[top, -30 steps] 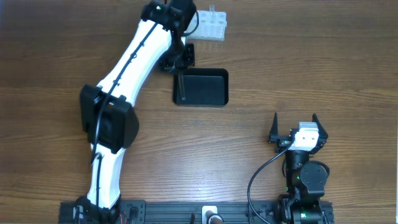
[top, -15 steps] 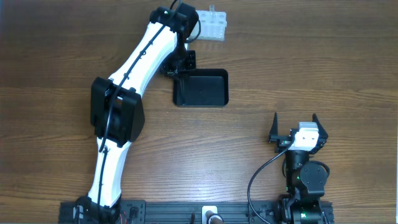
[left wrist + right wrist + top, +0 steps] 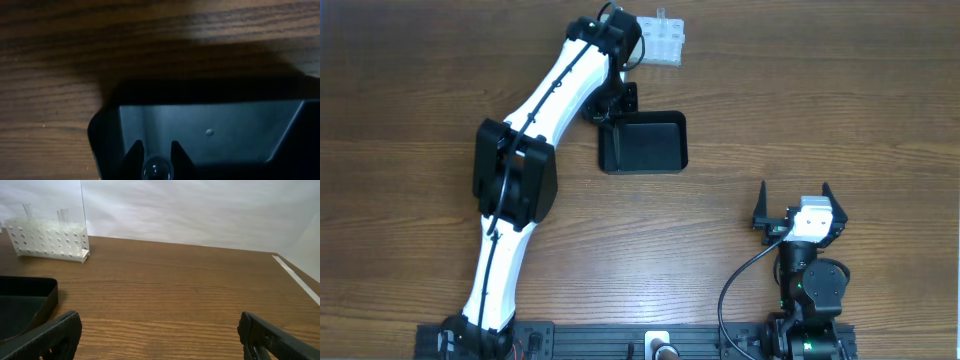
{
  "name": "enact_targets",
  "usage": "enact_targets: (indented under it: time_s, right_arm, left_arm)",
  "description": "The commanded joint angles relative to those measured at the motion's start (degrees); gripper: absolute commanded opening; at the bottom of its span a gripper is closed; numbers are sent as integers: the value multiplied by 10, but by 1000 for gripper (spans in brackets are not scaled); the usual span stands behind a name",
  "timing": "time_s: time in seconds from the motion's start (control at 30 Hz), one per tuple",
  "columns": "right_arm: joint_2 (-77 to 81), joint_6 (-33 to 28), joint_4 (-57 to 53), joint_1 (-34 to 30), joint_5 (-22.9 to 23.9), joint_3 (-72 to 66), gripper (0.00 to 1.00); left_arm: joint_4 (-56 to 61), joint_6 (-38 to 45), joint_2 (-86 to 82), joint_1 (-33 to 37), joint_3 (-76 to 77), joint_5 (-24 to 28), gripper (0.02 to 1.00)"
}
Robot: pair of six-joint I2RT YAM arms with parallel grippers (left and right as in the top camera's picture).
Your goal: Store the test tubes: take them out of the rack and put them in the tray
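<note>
Since a second ago my left pincer (image 3: 155, 146) has sunk lower over the tray (image 3: 655, 145). It is clamped on a tube (image 3: 156, 170), seen end-on, its length pointing down at the tray's left end. My right pincer (image 3: 792, 208) gapes, well away.

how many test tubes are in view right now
3. Two test tubes stand apart in the white rack; a third sits in the left gripper over the black tray. The rack may hide more.
</note>
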Motion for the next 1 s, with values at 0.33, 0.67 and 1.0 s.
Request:
enact_targets:
  time_s: [0.33, 0.67, 1.0]
  right_arm:
    - [-5, 0, -2, -4, -4, -3, 991]
    - [-5, 0, -2, -4, -4, -3, 991]
    - [-5, 0, -2, -4, -4, -3, 991]
  left_arm:
    - [23, 12, 21, -1, 9, -25, 95]
    - [27, 12, 31, -1, 9, -27, 224]
    - [27, 12, -15, -8, 15, -36, 301]
